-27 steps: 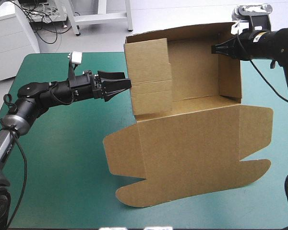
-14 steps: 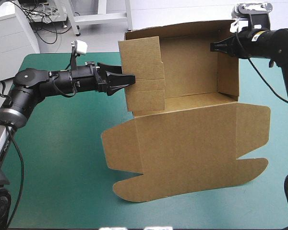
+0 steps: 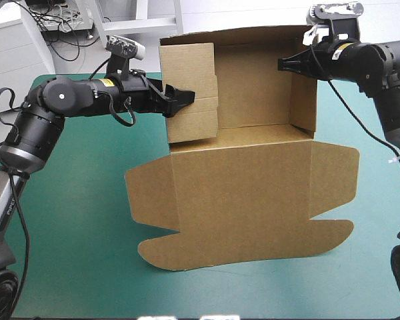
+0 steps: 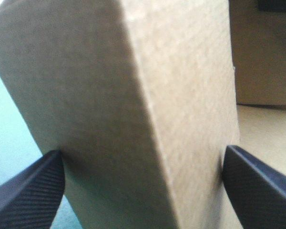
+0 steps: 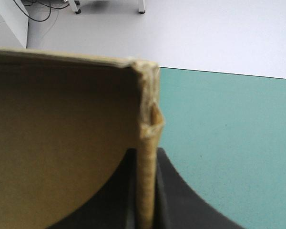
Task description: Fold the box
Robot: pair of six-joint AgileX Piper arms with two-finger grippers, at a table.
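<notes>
The right fingers (image 5: pixel 177 198) are pinched almost together on the box (image 3: pixel 240 200), gripping the top edge of its right wall. I judge this keeps that wall upright and steadies the whole sheet. The left fingers (image 4: pixel 24 191) stand wide apart, straddling the doubled-over left wall without clamping it, probably ready to press its flap down inside. The box sits toward the far middle of the teal-green desk (image 3: pixel 80 220), with 3 walls raised and the lid panel with its 2 rounded ears lying flat toward the near edge.
</notes>
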